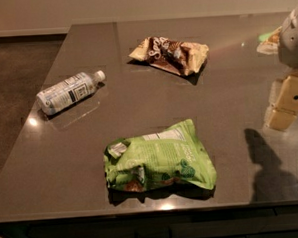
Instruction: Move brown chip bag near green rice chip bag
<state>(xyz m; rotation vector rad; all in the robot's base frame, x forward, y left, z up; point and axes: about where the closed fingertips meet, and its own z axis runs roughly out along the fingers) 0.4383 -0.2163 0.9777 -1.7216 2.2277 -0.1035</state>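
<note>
The brown chip bag [169, 55], dark brown with cream-tan ends, lies flat at the far middle of the dark table [228, 107]. The green rice chip bag [159, 163], bright lime green and wrinkled, lies near the table's front edge. The two bags are well apart, with bare tabletop between them. My gripper [284, 106], cream-yellow, hangs at the right edge of the view above the table's right side. It is to the right of both bags and touches neither, and it holds nothing.
A clear plastic water bottle [67, 92] with a white cap lies on its side at the table's left. A small pale packet [269, 40] sits at the far right, partly hidden by my arm. The floor drops away to the left.
</note>
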